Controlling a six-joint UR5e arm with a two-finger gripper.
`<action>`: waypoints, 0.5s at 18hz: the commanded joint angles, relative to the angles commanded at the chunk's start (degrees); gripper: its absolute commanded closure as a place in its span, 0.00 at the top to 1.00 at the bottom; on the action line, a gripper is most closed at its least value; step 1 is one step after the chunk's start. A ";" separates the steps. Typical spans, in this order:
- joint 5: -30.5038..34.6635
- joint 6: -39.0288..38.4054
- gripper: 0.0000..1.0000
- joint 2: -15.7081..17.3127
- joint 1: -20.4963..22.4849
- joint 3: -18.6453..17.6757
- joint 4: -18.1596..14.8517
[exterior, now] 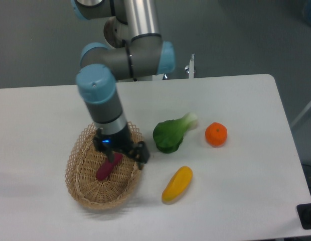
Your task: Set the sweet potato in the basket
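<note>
Woven wicker basket (80,188); smooth sweet potato (106,168); matt table (246,165).

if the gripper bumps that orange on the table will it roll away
Probably: the orange looks round and sits free on the flat table, with nothing touching it. Its skin looks smooth, so the fingers might slip. It appears firm, unlikely to squash.

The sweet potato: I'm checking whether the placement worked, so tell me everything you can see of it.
The sweet potato is a small, smooth, magenta-purple tuber with a tapered lower end. It lies inside the basket, on the woven floor, slanting from lower left to upper right. Its upper end sits under the gripper, which hides that tip, but the fingers are open above it and do not grip it. Nothing else lies in the basket with it.
</note>
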 joint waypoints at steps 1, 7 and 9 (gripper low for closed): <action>0.35 3.25 1.00 0.26 1.06 0.26 -0.52; -1.50 23.04 1.00 5.27 7.30 1.06 -9.22; -1.50 25.68 1.00 6.15 9.06 1.49 -12.99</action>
